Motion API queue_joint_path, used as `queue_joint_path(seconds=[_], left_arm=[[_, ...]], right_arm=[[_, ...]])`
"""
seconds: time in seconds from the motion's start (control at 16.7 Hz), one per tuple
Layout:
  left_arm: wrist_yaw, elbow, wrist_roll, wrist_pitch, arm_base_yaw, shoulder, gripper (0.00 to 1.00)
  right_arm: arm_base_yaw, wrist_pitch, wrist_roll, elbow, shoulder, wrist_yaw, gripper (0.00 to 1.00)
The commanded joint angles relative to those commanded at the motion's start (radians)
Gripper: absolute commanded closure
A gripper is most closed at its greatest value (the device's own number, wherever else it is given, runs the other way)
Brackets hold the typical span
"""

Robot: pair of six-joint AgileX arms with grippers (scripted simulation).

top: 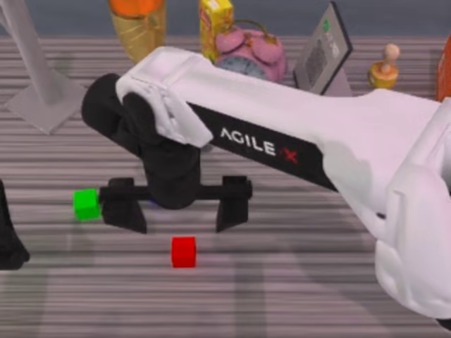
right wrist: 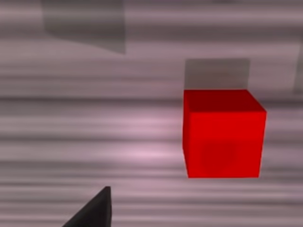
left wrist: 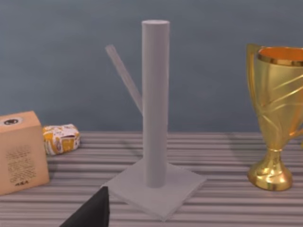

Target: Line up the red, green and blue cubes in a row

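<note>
White casing of the right arm (top: 338, 151) is being stretched across the striped tabletop (top: 296, 282) from the top view's right. Its gripper (top: 176, 211) is being held spread wide open, gripping nothing, above the middle. The left gripper (top: 8, 243) is being kept parked at the left edge; whether it is open cannot be told.

The green cube (top: 86, 203) is lying just beside the right gripper's left finger. The red cube (top: 184, 251) is lying near the gripper, toward the front, apart from the green one. Only a blue sliver is being glimpsed under the gripper, so the blue cube's place cannot be told. No row is being shown yet; most of the task appears left.
</note>
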Motion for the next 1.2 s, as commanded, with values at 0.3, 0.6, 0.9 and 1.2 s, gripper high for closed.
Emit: queue_joint_path(seconds=[0.3,0.6,0.9,1.2], left_arm=[[0.0,0.0,0.0,0.0,0.0,0.0,0.0],[0.002,0.041,-0.011,-0.028,-0.007,0.044,0.0],[0.004,0.238,-0.062,-0.161,-0.033,0.282,0.0],[0.002,0.524,-0.135,-0.364,-0.067,0.707,0.0]], right_arm=[[0.002,-0.046,-0.001,0.043,-0.01,0.0,0.0],[-0.023,-0.01,-0.033,-0.011,-0.064,0.011,0.0],[-0.131,0.141,-0.167,-0.279,-0.345,0.053,0.0],[-0.309,0.355,-0.359,-0.734,-0.78,0.089,0.0]])
